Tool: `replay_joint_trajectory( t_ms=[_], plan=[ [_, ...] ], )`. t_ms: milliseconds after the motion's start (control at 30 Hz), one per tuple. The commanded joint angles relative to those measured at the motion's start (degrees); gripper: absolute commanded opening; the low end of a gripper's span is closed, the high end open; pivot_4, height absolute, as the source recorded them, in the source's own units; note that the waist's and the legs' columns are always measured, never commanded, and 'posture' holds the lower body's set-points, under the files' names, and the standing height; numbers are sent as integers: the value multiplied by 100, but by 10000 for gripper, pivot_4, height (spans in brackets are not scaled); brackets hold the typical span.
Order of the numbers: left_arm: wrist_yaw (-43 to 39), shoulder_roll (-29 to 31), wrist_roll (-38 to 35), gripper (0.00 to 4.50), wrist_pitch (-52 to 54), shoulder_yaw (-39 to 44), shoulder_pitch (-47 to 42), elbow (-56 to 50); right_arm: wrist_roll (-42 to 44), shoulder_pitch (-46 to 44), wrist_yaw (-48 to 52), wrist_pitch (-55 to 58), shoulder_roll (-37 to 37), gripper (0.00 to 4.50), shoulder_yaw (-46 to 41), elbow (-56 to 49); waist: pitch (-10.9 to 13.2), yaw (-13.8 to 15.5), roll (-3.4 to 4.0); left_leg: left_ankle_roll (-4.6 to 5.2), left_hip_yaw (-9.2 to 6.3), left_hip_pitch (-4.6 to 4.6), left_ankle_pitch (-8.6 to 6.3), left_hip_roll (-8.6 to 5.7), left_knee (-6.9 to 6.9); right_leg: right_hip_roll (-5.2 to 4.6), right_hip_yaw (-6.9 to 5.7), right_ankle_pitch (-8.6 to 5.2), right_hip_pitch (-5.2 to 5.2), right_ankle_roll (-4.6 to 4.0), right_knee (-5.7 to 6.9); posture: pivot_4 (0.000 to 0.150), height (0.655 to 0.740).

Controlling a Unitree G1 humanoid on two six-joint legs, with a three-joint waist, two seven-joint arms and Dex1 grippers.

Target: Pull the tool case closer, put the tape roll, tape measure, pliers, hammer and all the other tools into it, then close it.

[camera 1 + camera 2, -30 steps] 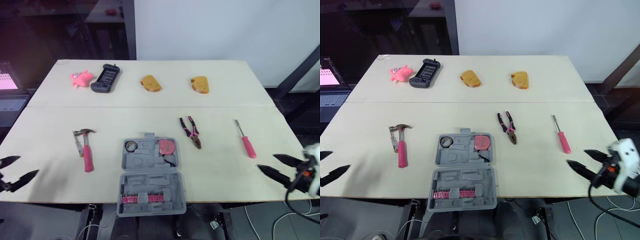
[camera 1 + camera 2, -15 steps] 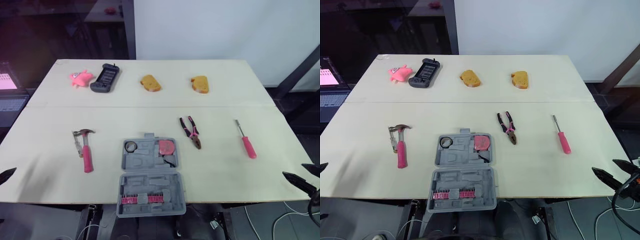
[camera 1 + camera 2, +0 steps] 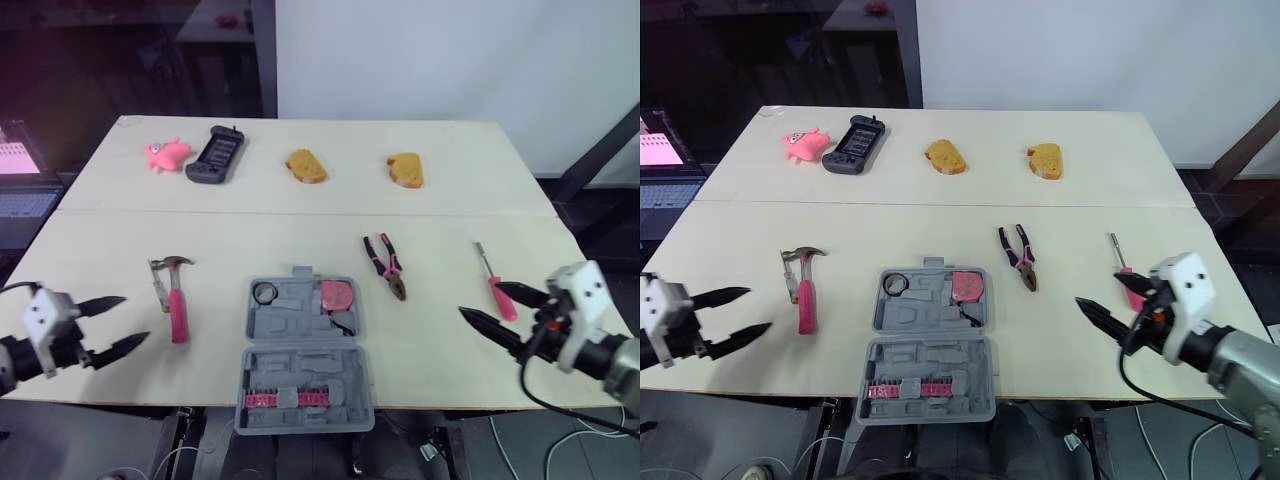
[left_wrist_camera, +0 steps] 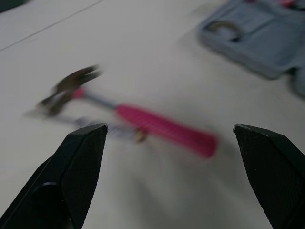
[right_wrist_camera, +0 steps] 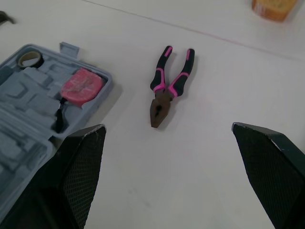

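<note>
The grey tool case (image 3: pixel 305 345) lies open at the table's front middle, with a tape roll (image 3: pixel 264 292) and a pink tape measure (image 3: pixel 337 296) in its far half. The pink-handled hammer (image 3: pixel 176 300) lies left of it, the pliers (image 3: pixel 385 265) right of it, and a pink screwdriver (image 3: pixel 493 283) further right. My left gripper (image 3: pixel 136 318) hovers open near the front left edge, pointing at the hammer (image 4: pixel 157 125). My right gripper (image 3: pixel 480 300) is open at the front right, beside the screwdriver, facing the pliers (image 5: pixel 167 86) and the case (image 5: pixel 28 109).
Along the far edge sit a pink toy pig (image 3: pixel 166 153), a black handheld device (image 3: pixel 216 155) and two yellow-brown bread-like pieces (image 3: pixel 303 166) (image 3: pixel 405 169). A lit screen (image 3: pixel 15 150) stands off the table's left side.
Both grippers have come up from the table's front corners and moved inward over the tabletop, the left toward the hammer and the right toward the screwdriver. The tools have not moved.
</note>
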Motion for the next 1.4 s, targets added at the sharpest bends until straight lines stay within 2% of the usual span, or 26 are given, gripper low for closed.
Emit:
replay_joint_trajectory(
  t_ms=[33, 233, 467, 800, 1267, 1367, 1400],
  plan=[
    [89, -94, -129, 45000, 290, -282, 56, -904, -525, -321, -1304, 371, 581, 44694, 878, -299, 3, -23, 14, 0, 0, 1, 1, 0, 2, 1, 1, -6, -1, -12, 1, 1500, 7400],
    [-127, -305, -32, 45000, -51, -577, 148, -1310, -1502, -996, -2648, 499, 1697, 44694, 2157, 237, 3, -40, 15, 2, 0, 4, 1, 0, 2, 8, 10, -6, -3, -13, 2, 1500, 7400],
    [-196, -344, -81, 45000, 1, -769, 130, -1467, -2325, -1862, -3176, 42, 2383, 44694, 2744, 1787, 3, -27, 14, 2, 0, 1, 2, 0, 8, 7, 10, -6, -3, -13, 2, 1500, 7400],
    [-122, -360, -76, 45000, 64, -882, 121, -1736, -2679, -2489, -2864, -759, 2527, 44694, 2664, 3489, 4, -42, 16, 2, -1, 0, 1, 2, 6, 11, 9, 2, -5, 3, 6, 1500, 7400],
    [-5, -341, -55, 45000, 97, -866, 178, -1784, -2794, -2822, -2506, -924, 2552, 44694, 2575, 4403, 2, -58, 13, 3, -1, 5, 2, 2, 9, 12, 10, 3, 0, 3, 8, 1500, 7400],
    [7, -339, -57, 45000, 107, -862, 182, -1785, -2813, -2838, -2496, -885, 2552, 36799, 2563, 4434, 2, -53, 13, 3, -1, 5, 1, 2, 9, 11, 10, 3, 1, 3, 8, 1500, 7400],
    [18, -342, -57, 45000, 109, -860, 186, -1785, -2823, -2824, -2496, -860, 2552, 32022, 2559, 4413, 2, -51, 13, 3, -1, 5, 1, 2, 9, 11, 10, 3, 1, 3, 8, 1500, 7400]
  ],
)
